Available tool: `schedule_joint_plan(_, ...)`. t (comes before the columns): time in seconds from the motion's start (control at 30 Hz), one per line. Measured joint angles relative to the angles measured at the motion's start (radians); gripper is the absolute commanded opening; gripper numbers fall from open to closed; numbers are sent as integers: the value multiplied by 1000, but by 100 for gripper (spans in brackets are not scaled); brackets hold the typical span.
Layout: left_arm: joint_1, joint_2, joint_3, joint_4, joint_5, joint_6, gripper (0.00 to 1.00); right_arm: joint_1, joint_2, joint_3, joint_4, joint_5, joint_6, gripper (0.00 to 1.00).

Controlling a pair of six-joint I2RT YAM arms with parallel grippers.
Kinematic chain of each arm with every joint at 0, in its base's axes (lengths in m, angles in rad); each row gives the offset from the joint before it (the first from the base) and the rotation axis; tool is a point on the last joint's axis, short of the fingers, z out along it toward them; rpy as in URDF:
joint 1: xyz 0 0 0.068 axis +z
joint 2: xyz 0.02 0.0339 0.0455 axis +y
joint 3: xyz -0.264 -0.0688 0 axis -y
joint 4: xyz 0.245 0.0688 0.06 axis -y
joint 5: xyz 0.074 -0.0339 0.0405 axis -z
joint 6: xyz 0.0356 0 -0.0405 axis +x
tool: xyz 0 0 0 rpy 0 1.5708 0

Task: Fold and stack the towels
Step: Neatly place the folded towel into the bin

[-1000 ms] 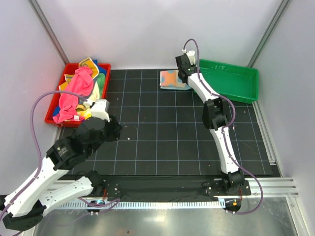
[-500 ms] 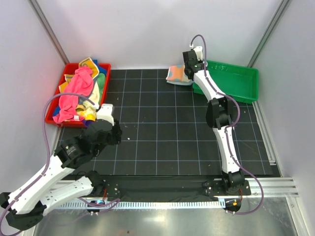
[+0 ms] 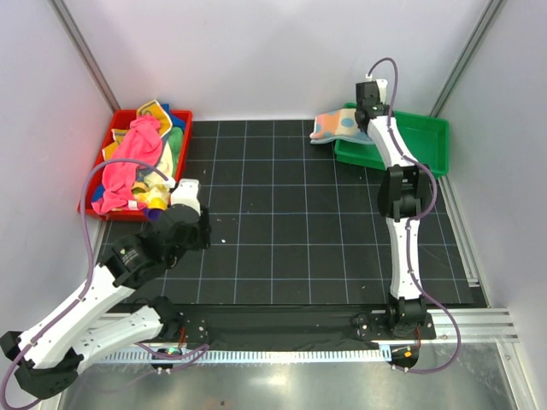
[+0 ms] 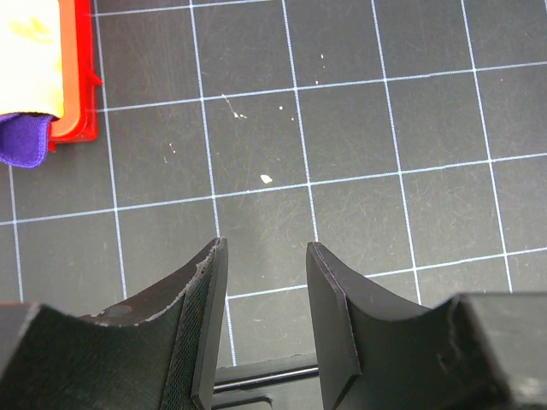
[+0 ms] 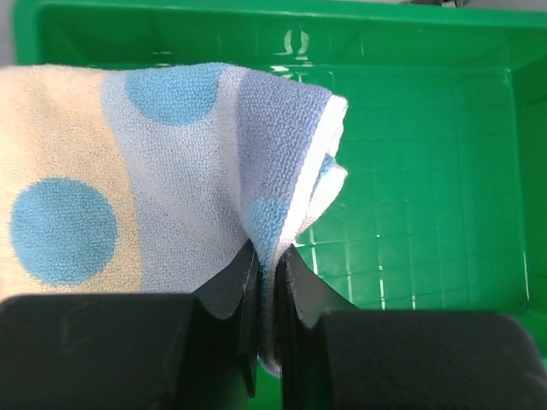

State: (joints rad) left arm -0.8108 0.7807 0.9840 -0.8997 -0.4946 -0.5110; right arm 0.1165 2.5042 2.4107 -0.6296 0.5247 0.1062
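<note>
At green tray's (image 3: 427, 137) edge, patchwork towel (image 3: 335, 126)

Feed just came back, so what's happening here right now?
The right gripper has its jaws shut on a folded pastel towel, holding it over the left edge of the green tray. The left gripper hangs open over the mat beside the red tray, where the unfolded towels lie heaped.
</note>
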Motion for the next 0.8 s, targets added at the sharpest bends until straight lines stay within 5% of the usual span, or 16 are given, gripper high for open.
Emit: schedule_joint_plan(0.8, 2, 10, -1, 0, 20, 6, 46, -85, -6, -117, -5, -28, -22, 1)
